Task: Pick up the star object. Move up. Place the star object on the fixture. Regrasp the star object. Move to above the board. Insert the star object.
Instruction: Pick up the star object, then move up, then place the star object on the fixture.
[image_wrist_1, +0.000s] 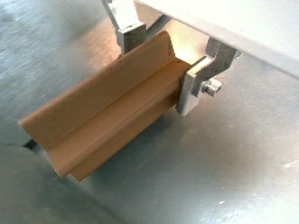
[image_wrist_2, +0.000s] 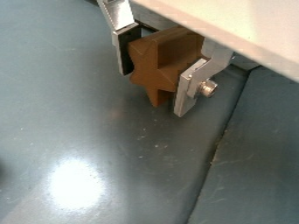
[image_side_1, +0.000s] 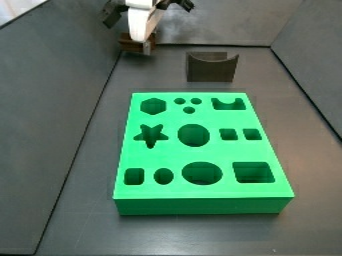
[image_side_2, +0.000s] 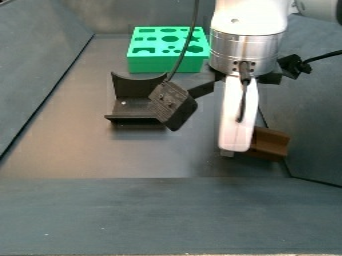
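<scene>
The star object is a long reddish-brown prism; its star-shaped end face shows in a wrist view. My gripper is shut on it, a silver finger pressed against each side. In both side views the gripper stands low over the grey floor, with the star object sticking out sideways at floor level. The dark notched fixture stands apart from the gripper. The green board with shaped holes lies further off.
Grey enclosure walls rise around the floor; one stands close behind the gripper. A dark boxy camera hangs from the wrist between the gripper and the fixture.
</scene>
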